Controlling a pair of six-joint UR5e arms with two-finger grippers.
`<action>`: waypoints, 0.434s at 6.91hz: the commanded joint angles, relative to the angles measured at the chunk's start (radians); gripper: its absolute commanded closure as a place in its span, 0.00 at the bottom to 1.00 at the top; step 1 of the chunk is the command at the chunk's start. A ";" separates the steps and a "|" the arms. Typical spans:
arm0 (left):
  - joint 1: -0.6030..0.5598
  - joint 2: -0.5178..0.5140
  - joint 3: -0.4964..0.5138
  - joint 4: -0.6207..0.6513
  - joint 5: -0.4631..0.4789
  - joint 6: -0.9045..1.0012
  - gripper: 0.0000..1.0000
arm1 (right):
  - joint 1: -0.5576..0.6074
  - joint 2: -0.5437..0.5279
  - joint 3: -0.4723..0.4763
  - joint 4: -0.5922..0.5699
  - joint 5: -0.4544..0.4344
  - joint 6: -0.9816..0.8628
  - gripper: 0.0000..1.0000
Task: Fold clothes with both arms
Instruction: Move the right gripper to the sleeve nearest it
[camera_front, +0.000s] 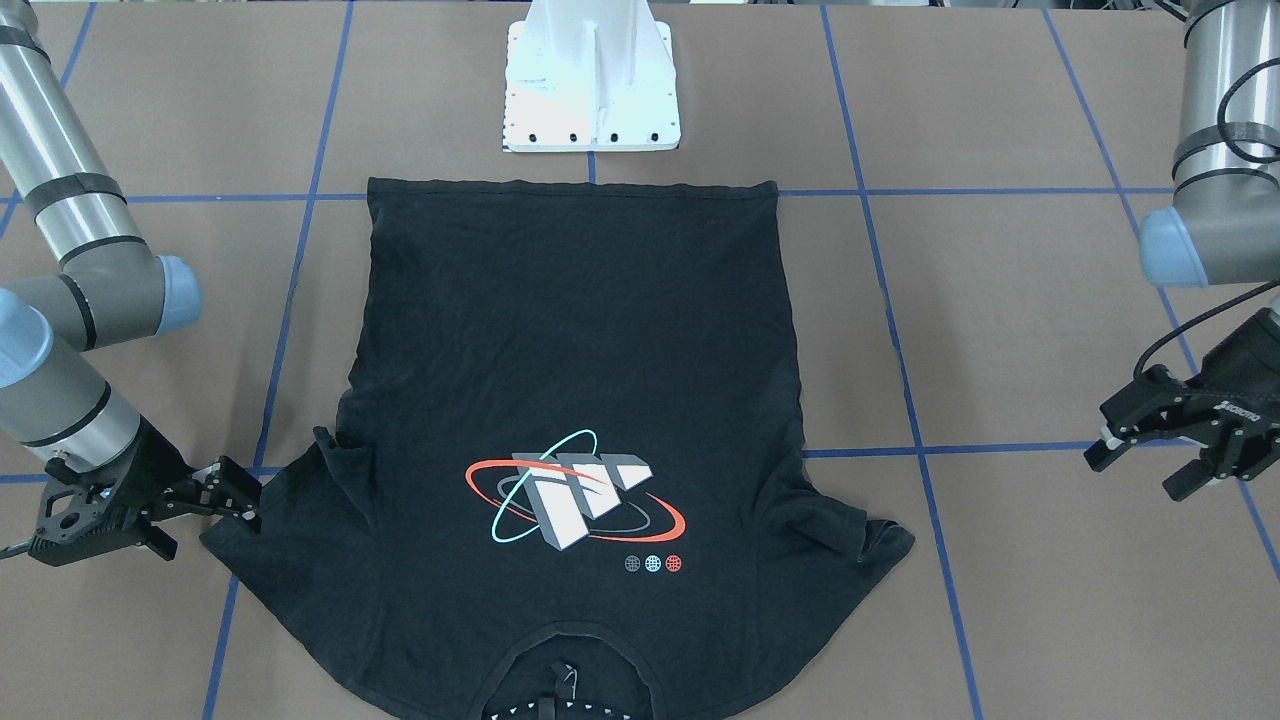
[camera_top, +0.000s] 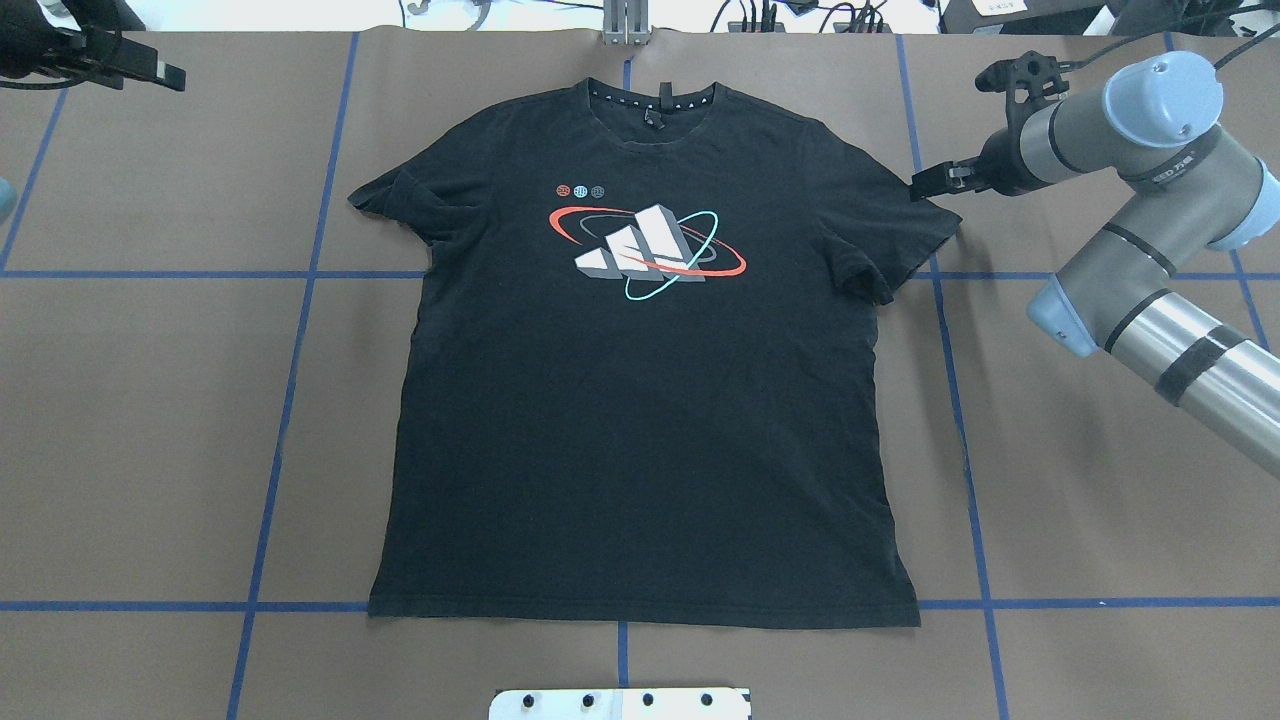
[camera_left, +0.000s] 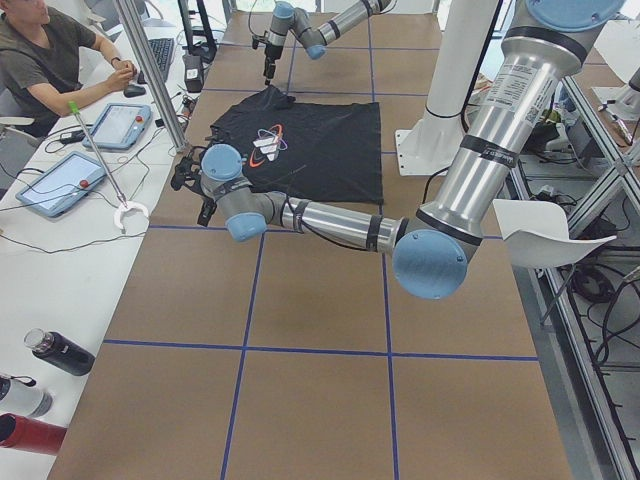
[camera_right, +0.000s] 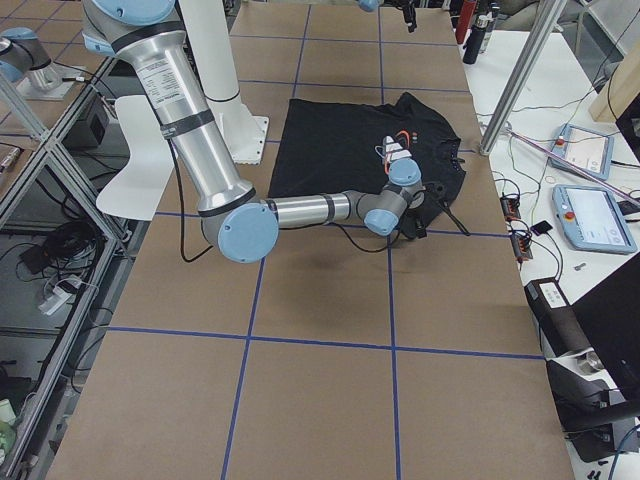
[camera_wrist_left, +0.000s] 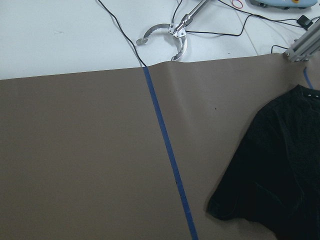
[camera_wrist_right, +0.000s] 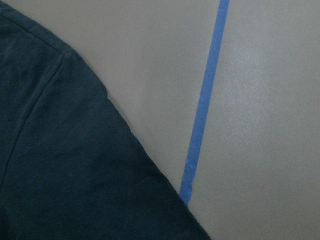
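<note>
The black T-shirt (camera_top: 640, 400) lies flat on the brown table, logo (camera_top: 645, 250) facing up and collar on the side away from the robot's base. Both sleeves are a little creased. My right gripper (camera_front: 200, 520) is low at the edge of one sleeve (camera_top: 900, 240), open, with one fingertip (camera_front: 240, 492) just above the hem. The right wrist view shows only that sleeve (camera_wrist_right: 75, 165) and a tape line. My left gripper (camera_front: 1140, 465) hangs open and empty, well off the other sleeve (camera_front: 850, 530), which also shows in the left wrist view (camera_wrist_left: 270, 175).
The white pedestal base (camera_front: 590, 90) stands just behind the shirt's bottom hem. Blue tape lines (camera_top: 290, 400) grid the table. A person (camera_left: 40, 60) sits at a side bench with tablets (camera_left: 60, 185). A grabber tool (camera_wrist_left: 170, 37) lies there. Bottles (camera_left: 60, 352) lie at its near end.
</note>
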 joint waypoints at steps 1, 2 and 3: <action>0.011 0.000 -0.005 -0.006 0.003 -0.012 0.00 | -0.011 -0.001 -0.034 0.000 -0.002 -0.010 0.08; 0.011 0.000 -0.005 -0.006 0.003 -0.012 0.00 | -0.011 -0.001 -0.036 -0.001 -0.002 -0.012 0.12; 0.011 0.000 -0.004 -0.006 0.003 -0.011 0.00 | -0.011 0.001 -0.036 -0.001 -0.001 -0.009 0.21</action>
